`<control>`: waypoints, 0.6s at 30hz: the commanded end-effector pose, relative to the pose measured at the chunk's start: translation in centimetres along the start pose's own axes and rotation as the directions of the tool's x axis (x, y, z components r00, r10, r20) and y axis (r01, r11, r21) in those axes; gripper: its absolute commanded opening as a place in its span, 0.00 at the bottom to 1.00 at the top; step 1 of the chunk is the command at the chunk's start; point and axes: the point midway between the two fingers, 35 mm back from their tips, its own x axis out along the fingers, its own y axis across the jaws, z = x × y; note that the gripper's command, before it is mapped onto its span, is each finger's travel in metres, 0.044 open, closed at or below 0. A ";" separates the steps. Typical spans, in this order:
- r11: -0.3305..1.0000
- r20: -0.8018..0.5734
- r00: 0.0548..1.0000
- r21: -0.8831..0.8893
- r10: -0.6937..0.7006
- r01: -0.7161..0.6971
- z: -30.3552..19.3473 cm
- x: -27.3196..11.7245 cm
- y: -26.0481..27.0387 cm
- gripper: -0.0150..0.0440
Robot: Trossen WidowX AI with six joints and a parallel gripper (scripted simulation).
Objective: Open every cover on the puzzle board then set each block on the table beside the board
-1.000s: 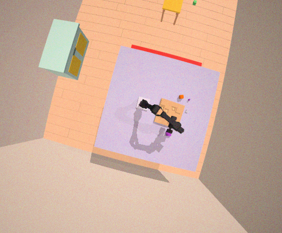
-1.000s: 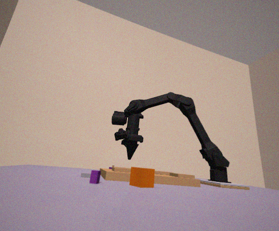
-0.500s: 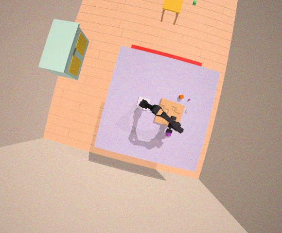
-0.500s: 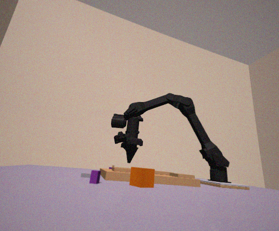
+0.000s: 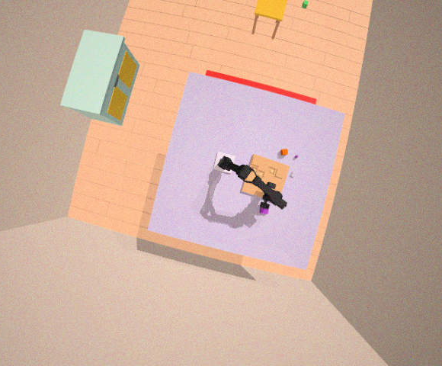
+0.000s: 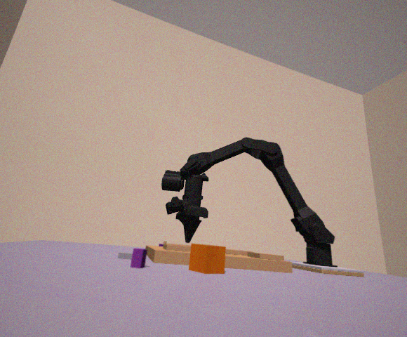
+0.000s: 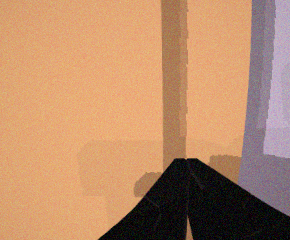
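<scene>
The tan puzzle board [image 5: 264,160] [image 6: 258,265] [image 7: 65,94] lies flat on the lilac table [image 5: 233,118]. My gripper [image 6: 188,238] [image 7: 185,169] is shut and empty, pointing straight down a little above the board's end near the table edge. In the wrist view a darker straight strip [image 7: 175,60] runs along the board just ahead of the fingertips. An orange block [image 5: 283,151] [image 6: 206,258] rests on the table beside the board. A purple block [image 5: 264,210] rests on the table off the board's other side. In the top view the arm hides the fingertips.
The arm's base [image 5: 225,162] [image 6: 318,253] stands beside the board. A small purple piece [image 5: 296,156] and a small grey piece [image 5: 291,174] lie on the table near the board. A red strip [image 5: 261,85] borders the table's far edge.
</scene>
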 end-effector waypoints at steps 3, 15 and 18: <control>1.000 -0.005 1.000 0.004 0.005 -0.005 -0.2 0.9 0.1 0.25; 1.000 -0.005 1.000 0.004 0.005 -0.005 -0.3 1.6 0.4 0.25; 1.000 -0.005 1.000 0.004 0.005 -0.005 -0.4 1.6 0.7 0.25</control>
